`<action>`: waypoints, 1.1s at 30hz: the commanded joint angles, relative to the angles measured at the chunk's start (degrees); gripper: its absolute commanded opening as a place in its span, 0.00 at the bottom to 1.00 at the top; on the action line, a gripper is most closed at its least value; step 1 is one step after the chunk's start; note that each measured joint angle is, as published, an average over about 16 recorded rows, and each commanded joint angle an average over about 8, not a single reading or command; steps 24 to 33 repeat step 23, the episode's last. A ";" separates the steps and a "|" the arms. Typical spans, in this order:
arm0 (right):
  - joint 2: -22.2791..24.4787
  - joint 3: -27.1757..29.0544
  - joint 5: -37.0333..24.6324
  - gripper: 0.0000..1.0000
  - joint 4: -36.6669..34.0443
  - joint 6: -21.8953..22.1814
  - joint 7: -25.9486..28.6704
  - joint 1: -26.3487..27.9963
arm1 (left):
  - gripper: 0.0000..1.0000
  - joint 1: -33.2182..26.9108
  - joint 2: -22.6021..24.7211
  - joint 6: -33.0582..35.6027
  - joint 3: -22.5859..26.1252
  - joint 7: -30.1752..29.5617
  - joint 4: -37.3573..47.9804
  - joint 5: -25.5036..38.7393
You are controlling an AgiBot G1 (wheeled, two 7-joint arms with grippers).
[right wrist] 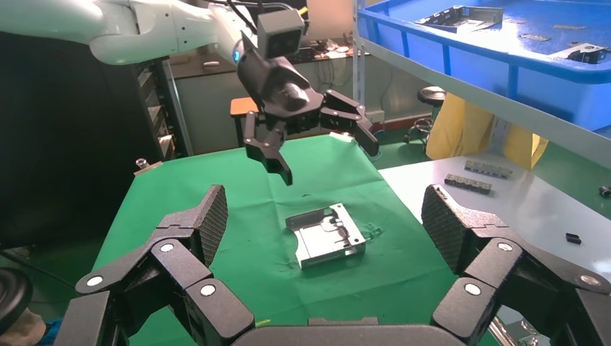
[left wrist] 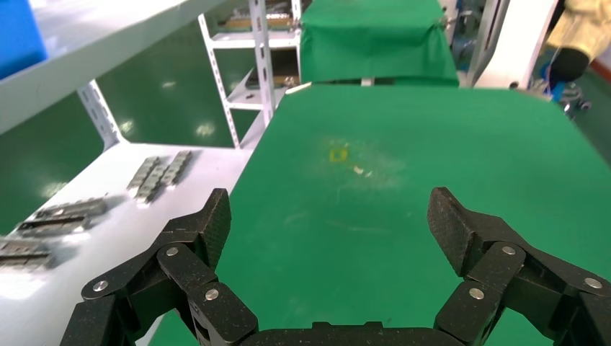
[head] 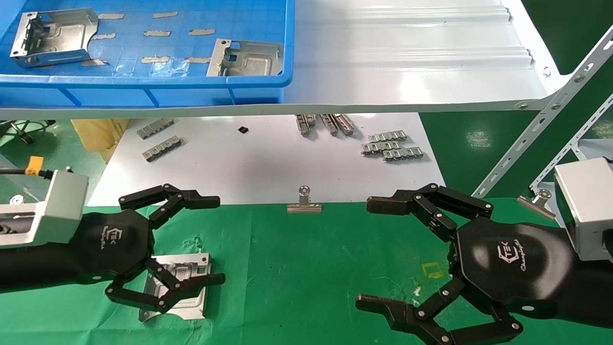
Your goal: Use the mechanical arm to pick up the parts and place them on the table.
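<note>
One silver bracket (head: 184,273) lies flat on the green table (head: 306,268); the right wrist view shows it too (right wrist: 326,234). My left gripper (head: 218,239) is open and empty and hovers above the cloth by that bracket; it also shows in the right wrist view (right wrist: 328,158). Its own view (left wrist: 331,216) shows only bare cloth between the fingers. My right gripper (head: 365,254) is open and empty over the table's right side, facing the bracket (right wrist: 328,216). Two more brackets (head: 52,36) (head: 246,57) lie in the blue bin (head: 143,86).
The bin stands on a white upper shelf (head: 407,57). Below it, a glossy white board (head: 268,163) holds grey toothed strips (head: 392,146) (head: 160,139). A binder clip (head: 304,201) sits at the cloth's far edge. Metal rack struts (head: 541,129) rise at the right.
</note>
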 commanded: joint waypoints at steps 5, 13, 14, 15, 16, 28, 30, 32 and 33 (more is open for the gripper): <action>0.00 0.00 0.00 1.00 0.00 0.00 0.00 0.00 | 1.00 3.60 -0.74 -0.63 -4.69 -4.53 -5.46 -0.57; 0.00 0.00 0.00 1.00 0.00 0.00 0.00 0.00 | 1.00 8.39 -1.73 -1.47 -10.94 -10.56 -12.73 -1.34; 0.00 0.00 0.00 1.00 0.00 0.00 0.00 0.00 | 1.00 9.00 -1.86 -1.58 -11.73 -11.33 -13.65 -1.43; 0.00 0.00 0.00 1.00 0.00 0.00 0.00 0.00 | 1.00 9.61 -1.99 -1.68 -12.52 -12.10 -14.58 -1.53; 0.00 0.00 0.00 1.00 0.00 0.00 0.00 0.00 | 1.00 10.20 -2.11 -1.79 -13.29 -12.83 -15.46 -1.62; 0.00 0.00 0.00 1.00 0.00 0.00 0.00 0.00 | 1.00 13.40 -2.77 -2.35 -17.46 -16.86 -20.32 -2.13; 0.00 0.00 0.00 1.00 0.00 0.00 0.00 0.00 | 1.00 13.40 -2.77 -2.35 -17.46 -16.86 -20.32 -2.13; 0.00 0.00 0.00 1.00 0.00 0.00 0.00 0.00 | 1.00 13.40 -2.77 -2.35 -17.46 -16.86 -20.32 -2.13; 0.00 0.00 0.00 1.00 0.00 0.00 0.00 0.00 | 1.00 13.40 -2.77 -2.35 -17.46 -16.86 -20.32 -2.13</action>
